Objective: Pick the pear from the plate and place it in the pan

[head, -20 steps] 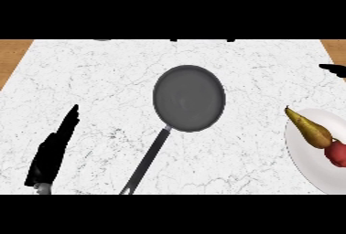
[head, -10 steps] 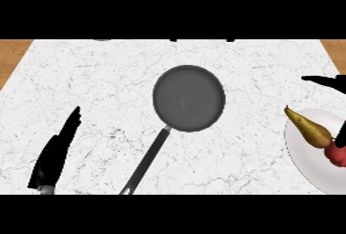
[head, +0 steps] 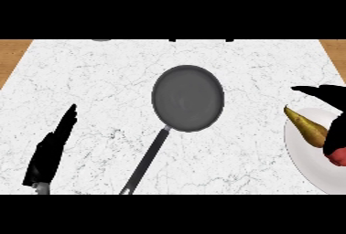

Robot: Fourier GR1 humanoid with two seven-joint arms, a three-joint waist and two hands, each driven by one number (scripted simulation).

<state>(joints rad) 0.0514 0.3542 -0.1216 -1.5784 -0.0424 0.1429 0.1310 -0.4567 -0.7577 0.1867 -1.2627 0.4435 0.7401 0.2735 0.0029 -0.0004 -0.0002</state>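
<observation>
The pear (head: 309,129), tan-yellow and tapered, lies on the plate (head: 304,157); the right hand (head: 332,119) arches over it, fingers uncurled.

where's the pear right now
In the head view the pear lies on the white plate at the counter's right edge, right of the pan, with the right hand reaching in over it.

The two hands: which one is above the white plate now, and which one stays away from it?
The right hand is the one over the plate, its black fingers reaching beside the pear. The left hand rests open far across the counter, left of the pan.
</observation>
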